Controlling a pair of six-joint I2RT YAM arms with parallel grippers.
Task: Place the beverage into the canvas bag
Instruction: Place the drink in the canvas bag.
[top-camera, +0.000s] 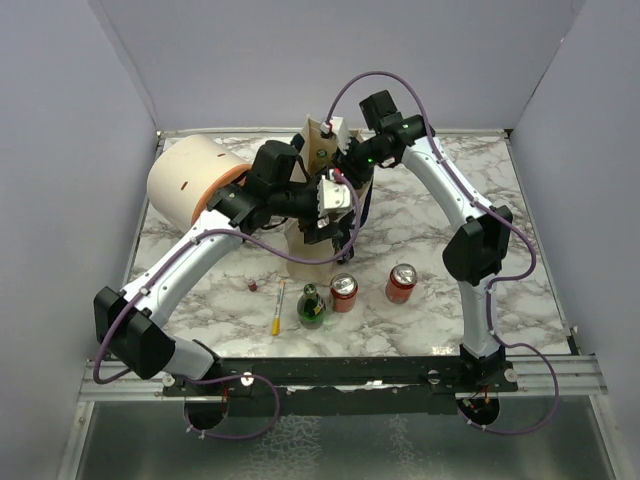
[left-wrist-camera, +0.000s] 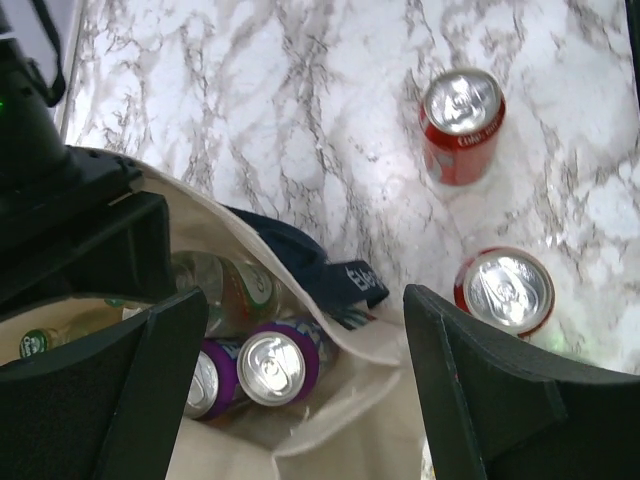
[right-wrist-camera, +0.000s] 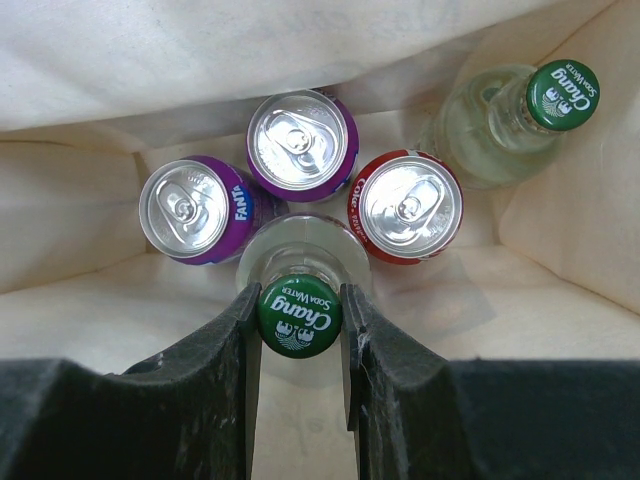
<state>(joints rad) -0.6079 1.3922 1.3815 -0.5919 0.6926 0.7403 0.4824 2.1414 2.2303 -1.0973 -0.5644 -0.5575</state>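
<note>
Jaws: R gripper (right-wrist-camera: 300, 300) clamped on green-capped bottle (right-wrist-camera: 300, 248) at its neck, inside canvas bag (right-wrist-camera: 120, 60) beside cans (right-wrist-camera: 300, 140); L gripper (left-wrist-camera: 305, 385) wide open, empty, above bag mouth. Set bottle's base down upright before letting go, then lift straight out w/o nudging neighbours.

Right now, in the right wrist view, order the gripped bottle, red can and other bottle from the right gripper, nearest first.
1. Gripped bottle: inside the right gripper.
2. Red can: centre right.
3. Other bottle: top right corner.
</note>
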